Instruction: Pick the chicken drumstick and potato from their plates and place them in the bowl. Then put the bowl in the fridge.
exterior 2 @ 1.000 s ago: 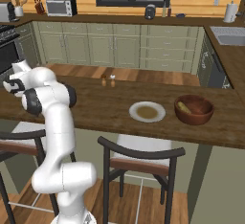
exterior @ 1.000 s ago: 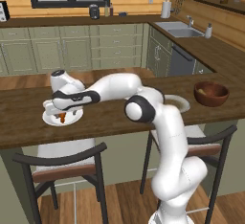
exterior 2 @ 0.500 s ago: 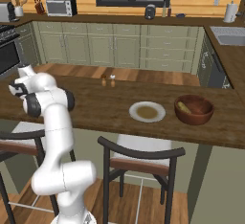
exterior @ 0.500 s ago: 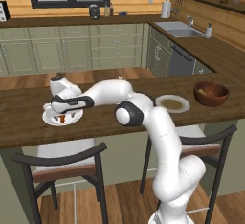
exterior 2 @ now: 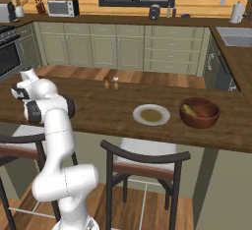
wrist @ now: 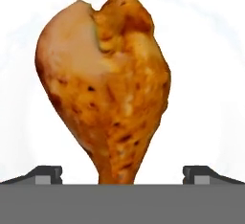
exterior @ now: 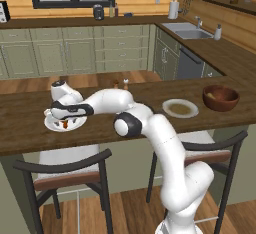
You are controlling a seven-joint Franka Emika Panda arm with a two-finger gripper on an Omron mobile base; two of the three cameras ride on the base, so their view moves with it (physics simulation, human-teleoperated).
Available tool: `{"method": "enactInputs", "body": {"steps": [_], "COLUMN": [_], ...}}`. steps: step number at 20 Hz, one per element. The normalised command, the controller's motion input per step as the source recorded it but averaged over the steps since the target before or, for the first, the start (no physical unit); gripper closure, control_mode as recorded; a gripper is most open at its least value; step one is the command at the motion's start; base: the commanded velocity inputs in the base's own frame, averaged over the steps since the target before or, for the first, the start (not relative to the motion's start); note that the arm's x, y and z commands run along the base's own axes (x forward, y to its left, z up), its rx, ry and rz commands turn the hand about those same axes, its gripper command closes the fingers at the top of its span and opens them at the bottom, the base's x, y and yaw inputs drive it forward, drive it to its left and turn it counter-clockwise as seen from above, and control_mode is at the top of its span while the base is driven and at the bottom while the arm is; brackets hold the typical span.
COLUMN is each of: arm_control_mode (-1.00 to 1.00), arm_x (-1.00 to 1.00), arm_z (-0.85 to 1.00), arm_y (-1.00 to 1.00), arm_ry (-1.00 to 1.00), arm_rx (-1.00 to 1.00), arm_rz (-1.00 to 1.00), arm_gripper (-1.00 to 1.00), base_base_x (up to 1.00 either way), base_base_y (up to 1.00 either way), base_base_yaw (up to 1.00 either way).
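The chicken drumstick (wrist: 107, 84), glossy orange-brown, lies on the plain white plate (exterior: 52, 125) at the left of the wooden counter, bone end toward me. My gripper (wrist: 122, 173) hangs close over it, open, with one fingertip (wrist: 47, 174) on each side of the bone and not touching it. The drumstick (exterior: 64, 124) shows small beside the hand in the left base view. The dark wooden bowl (exterior: 220, 98) (exterior 2: 199, 112) stands at the counter's right end with the yellowish potato (exterior 2: 189, 110) inside. The olive-centred plate (exterior: 180, 109) (exterior 2: 151, 114) lies bare beside the bowl.
Two small shakers (exterior: 120, 84) (exterior 2: 110, 82) stand at the counter's far edge. Dark-framed stools (exterior: 65, 170) (exterior 2: 145, 160) sit under the near edge. A sink (exterior: 189, 29) and sage-green cabinets line the far walls.
The hand has stayed over the white plate and sunk slightly toward the drumstick, while the arm's elbow has swung left and lower.
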Motion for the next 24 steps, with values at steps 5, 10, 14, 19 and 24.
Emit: {"method": "enactInputs", "body": {"steps": [5, 10, 14, 19, 24], "arm_control_mode": [-1.00, -1.00, -1.00, -1.00, -1.00], "arm_x": [0.00, 0.00, -0.11, -0.55, -0.86], "arm_z": [-0.35, -0.15, -0.01, 0.06, 0.27], "arm_y": [0.01, 0.00, 0.00, -0.31, -0.85], "arm_ry": [0.01, 0.00, 0.00, -0.01, -0.10], "arm_rx": [0.00, 0.00, 0.00, 0.01, 0.08], "arm_rz": [0.00, 0.00, 0.00, -0.04, -0.01], "arm_gripper": [1.00, 1.00, 1.00, 1.00, 1.00], "base_base_x": [0.00, 0.00, 0.00, 0.00, 0.00], "base_base_y": [0.00, 0.00, 0.00, 0.00, 0.00], "base_base_yaw": [0.00, 0.00, 0.00, 0.00, 0.00]}}
